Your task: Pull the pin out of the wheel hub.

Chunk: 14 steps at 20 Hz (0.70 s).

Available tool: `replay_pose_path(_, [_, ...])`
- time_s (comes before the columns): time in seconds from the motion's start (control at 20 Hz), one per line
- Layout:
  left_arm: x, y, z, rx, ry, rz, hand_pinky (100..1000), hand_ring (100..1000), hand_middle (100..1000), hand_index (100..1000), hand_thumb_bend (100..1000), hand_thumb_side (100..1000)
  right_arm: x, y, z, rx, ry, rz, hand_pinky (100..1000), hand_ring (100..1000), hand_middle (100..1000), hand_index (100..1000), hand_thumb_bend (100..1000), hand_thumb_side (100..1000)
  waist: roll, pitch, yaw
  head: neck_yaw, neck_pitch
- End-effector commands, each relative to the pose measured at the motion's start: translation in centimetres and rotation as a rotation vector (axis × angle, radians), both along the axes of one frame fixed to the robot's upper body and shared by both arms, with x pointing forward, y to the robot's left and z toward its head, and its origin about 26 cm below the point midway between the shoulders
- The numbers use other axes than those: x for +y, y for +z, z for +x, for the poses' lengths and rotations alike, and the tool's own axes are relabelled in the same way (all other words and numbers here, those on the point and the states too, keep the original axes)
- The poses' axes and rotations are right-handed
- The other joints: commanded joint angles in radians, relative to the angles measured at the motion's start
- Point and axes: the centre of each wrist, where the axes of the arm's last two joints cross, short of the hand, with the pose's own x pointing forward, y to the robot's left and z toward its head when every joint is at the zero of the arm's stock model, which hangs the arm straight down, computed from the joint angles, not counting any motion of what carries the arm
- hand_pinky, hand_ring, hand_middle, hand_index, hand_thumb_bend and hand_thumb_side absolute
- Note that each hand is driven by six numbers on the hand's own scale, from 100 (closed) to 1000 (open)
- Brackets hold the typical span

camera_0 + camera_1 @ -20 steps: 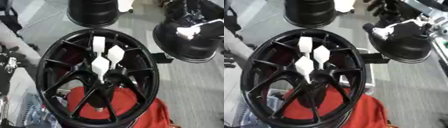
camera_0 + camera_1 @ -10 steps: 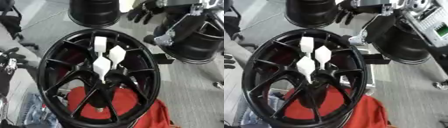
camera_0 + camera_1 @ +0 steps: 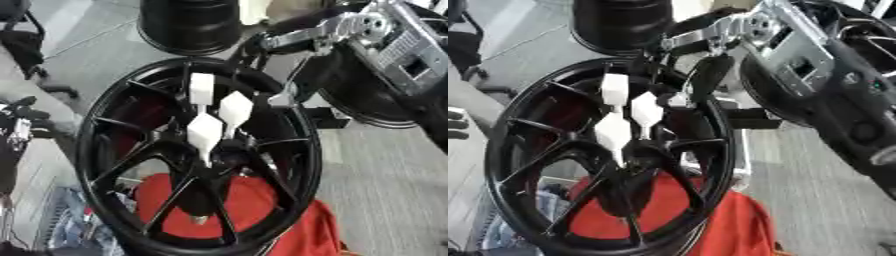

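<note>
We saw the black wheel hub lying nearly face up over a red cloth; three white pins stuck out from its centre, fanned above the hub's middle. The right robot hand hung at the hub's upper rim, just right of the pins, dark fingers pointing down and relaxed, holding nothing; it had not yet touched a pin. The left robot hand showed at the hub's left side; whether it was spread or curled we could not tell. We judged the risks as follows: the pins stood close together, so the fingers might catch two at once; a sideways pull might tip the unsupported hub; the rim might block the approach.
</note>
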Motion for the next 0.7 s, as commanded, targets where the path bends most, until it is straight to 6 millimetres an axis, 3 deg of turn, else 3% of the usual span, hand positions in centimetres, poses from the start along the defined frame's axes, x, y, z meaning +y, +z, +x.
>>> replay_pose_path(0.05, [0.1,1.0,0.2,-0.027,-0.011,0.028,601,632,600,854,100,689,0.6,0.3,0.5,-0.034,0.007,-0.024,835,920,936,951,182,293,0.007,-0.009,0.001,-0.004,-0.012])
replay_pose_path(0.7, [-0.1,1.0,0.2,-0.029,-0.014,0.025,601,631,600,854,100,691,1.8,-1.5,1.0,-0.056,0.054,-0.081,840,923,933,947,152,261,0.011,-0.007,0.009,-0.007,-0.021])
